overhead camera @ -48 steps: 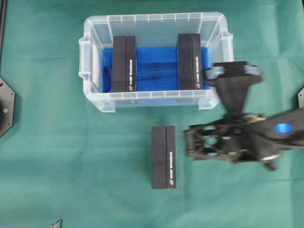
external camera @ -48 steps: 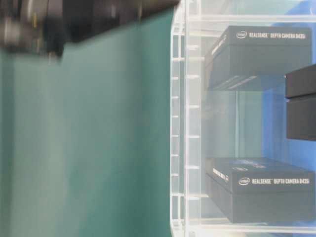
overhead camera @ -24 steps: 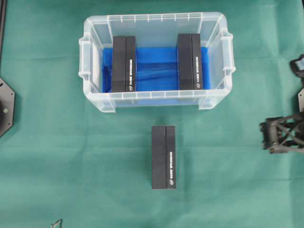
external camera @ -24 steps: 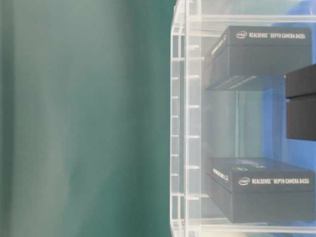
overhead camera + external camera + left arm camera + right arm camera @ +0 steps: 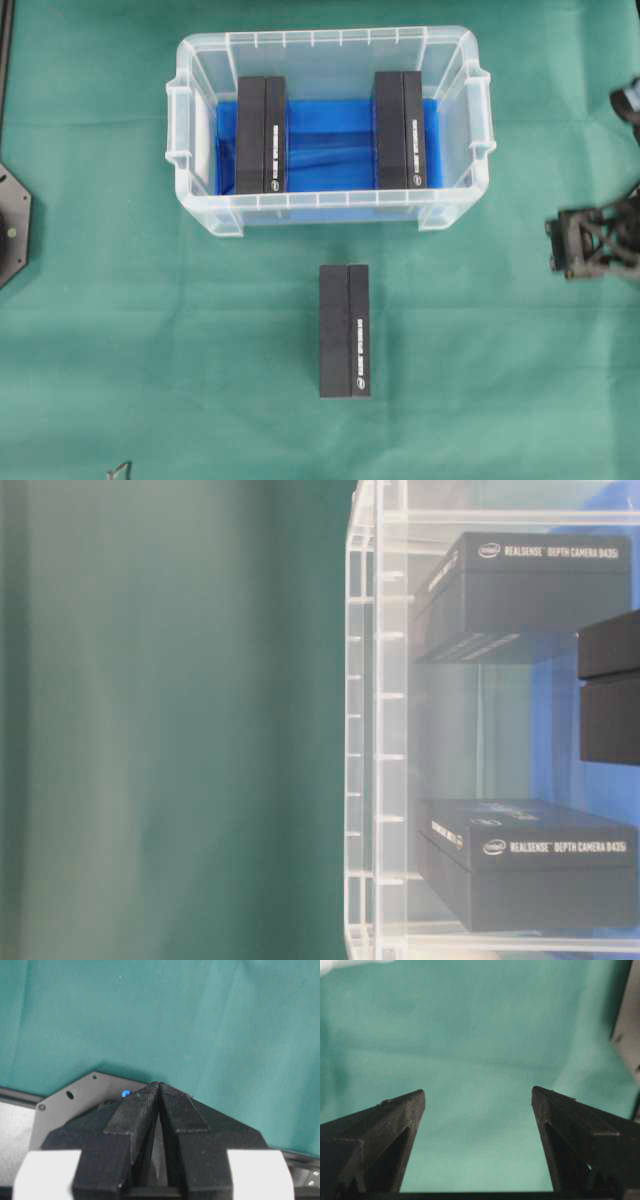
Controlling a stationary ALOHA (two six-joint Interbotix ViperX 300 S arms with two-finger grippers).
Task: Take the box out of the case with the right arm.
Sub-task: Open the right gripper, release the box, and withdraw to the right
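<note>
Box (image 5: 345,331) on green cloth outside case (image 5: 200,190), right hand (image 5: 478,1102) spread empty, well apart at right edge.

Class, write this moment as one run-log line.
box: on cloth, outside case | in case: two boxes | right claw: open, empty, at right edge | left claw: shut

The overhead cam looked straight down on the whole green cloth (image 5: 150,350) and clear case (image 5: 330,205), the table-level one sat sideways right up against that same case (image 5: 365,730), and both wrist cams stared down at cloth close-up.
</note>
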